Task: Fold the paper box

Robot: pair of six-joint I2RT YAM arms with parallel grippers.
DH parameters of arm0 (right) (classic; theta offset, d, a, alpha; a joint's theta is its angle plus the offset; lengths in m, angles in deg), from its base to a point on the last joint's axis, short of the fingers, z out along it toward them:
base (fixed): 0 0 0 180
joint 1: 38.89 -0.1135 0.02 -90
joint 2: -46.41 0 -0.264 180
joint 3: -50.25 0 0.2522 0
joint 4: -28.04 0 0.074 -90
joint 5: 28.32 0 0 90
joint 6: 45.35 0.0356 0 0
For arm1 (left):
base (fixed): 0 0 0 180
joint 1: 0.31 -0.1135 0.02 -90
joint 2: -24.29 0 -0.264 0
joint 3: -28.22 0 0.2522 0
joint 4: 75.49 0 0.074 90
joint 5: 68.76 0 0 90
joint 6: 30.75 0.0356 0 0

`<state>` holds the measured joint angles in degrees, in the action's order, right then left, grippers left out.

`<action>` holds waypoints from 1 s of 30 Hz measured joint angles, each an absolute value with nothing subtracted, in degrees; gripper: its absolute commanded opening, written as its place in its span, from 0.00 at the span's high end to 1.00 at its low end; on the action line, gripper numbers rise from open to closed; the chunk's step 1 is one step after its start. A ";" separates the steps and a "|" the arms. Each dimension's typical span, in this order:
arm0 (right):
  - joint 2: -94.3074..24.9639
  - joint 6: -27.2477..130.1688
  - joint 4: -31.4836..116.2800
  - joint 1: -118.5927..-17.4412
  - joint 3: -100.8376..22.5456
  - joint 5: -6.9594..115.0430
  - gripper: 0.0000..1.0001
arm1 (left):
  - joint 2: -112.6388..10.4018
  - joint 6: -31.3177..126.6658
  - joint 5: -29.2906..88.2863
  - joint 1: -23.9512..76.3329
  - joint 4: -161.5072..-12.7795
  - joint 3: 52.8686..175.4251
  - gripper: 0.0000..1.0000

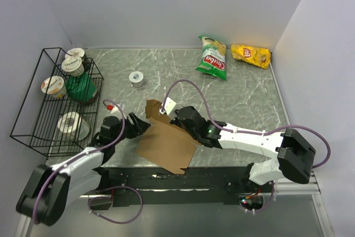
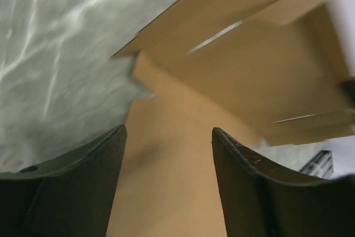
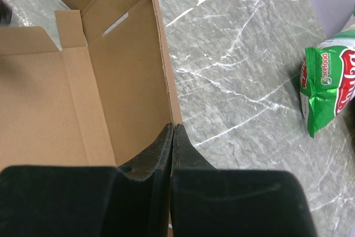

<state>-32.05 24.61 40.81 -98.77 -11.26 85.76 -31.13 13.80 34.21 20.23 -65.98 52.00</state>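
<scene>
Marble tabletop point(image 1: 249, 98) carries the paper box point(image 1: 166, 145), right claw point(image 3: 173, 132) pinching its wall.

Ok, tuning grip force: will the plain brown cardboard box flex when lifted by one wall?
Probably light: the brown cardboard box is thin corrugated sheet. Likely hinges at creases, stiff between; the wall pinched by the right gripper looks uncrushed.

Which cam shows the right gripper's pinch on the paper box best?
Right wrist: the right gripper is shut on the edge of an upright wall of the paper box, seen close. Top external shows most of the box, but the contact is small and partly hidden. Left wrist shows only box flaps.
</scene>
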 measured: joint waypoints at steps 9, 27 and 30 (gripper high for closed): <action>-32.05 24.66 40.83 -98.92 -11.26 85.93 1.00 | -47.09 14.65 33.90 20.25 -55.36 52.22 0.45; -32.26 24.64 41.01 -99.03 -11.46 86.06 1.00 | -63.46 18.83 30.69 25.52 -45.11 61.18 0.62; -32.37 24.64 40.98 -99.03 -11.52 86.11 1.00 | -63.48 19.88 27.56 29.27 -45.17 61.53 0.64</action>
<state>-32.37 24.64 40.98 -99.03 -11.52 86.11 -63.48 19.88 27.56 29.27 -45.17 61.53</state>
